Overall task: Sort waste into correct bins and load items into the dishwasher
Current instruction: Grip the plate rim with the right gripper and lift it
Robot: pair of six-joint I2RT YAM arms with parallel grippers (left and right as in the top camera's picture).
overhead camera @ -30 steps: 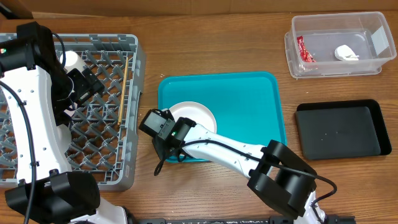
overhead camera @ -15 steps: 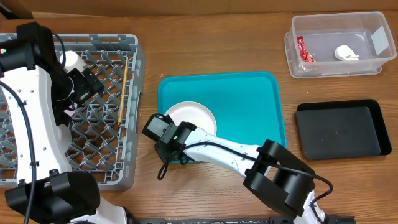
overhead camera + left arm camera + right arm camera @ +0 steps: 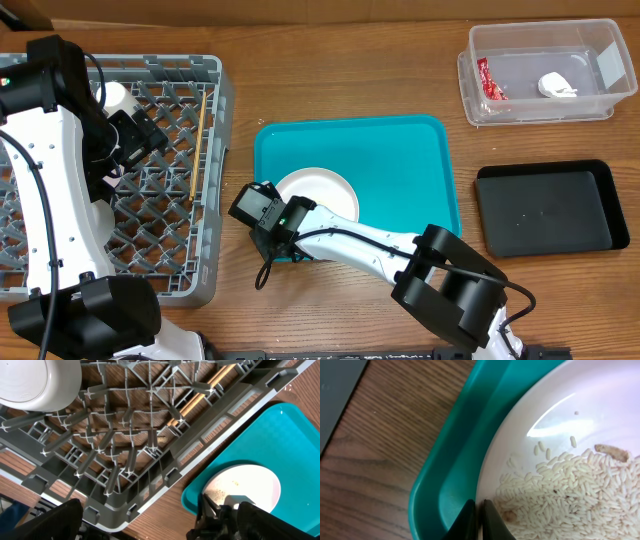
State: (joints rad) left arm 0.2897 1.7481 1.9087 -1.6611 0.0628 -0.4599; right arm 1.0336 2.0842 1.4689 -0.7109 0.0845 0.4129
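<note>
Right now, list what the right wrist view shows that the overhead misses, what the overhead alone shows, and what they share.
Right wrist only: rice grains on the plate, and the right gripper closed at its rim. Overhead only: the clear tub holding the red wrapper and white scrap, the black tray, the grey rack with chopsticks and cup, and the left gripper over it. Shared: the plate, the teal tray under it, the wooden table.
</note>
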